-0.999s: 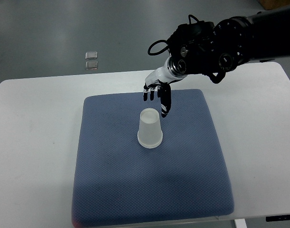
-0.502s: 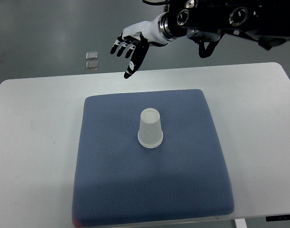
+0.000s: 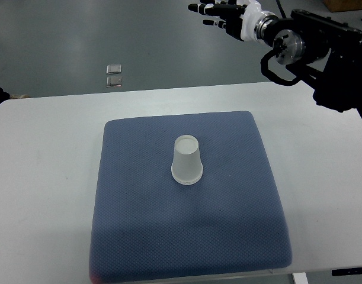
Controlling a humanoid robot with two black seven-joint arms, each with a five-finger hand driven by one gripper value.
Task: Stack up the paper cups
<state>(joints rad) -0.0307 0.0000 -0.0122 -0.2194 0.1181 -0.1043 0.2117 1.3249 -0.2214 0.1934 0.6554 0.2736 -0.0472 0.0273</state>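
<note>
Right hand [image 3: 225,13] has swung up and away, fingers spread and empty, leaving the upside-down cup stack [image 3: 186,160] well below-left of it on the blue mat [image 3: 139,236]; stacking looks finished, next likely retract.

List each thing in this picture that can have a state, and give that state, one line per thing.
Paper cup: upside down, standing on the mat, untouched.
Blue mat: lying flat on the table.
Right hand: fingers spread, holding nothing, raised beyond the table's far edge.

Blue mat [image 3: 169,236] on white table [image 3: 44,177]
</note>
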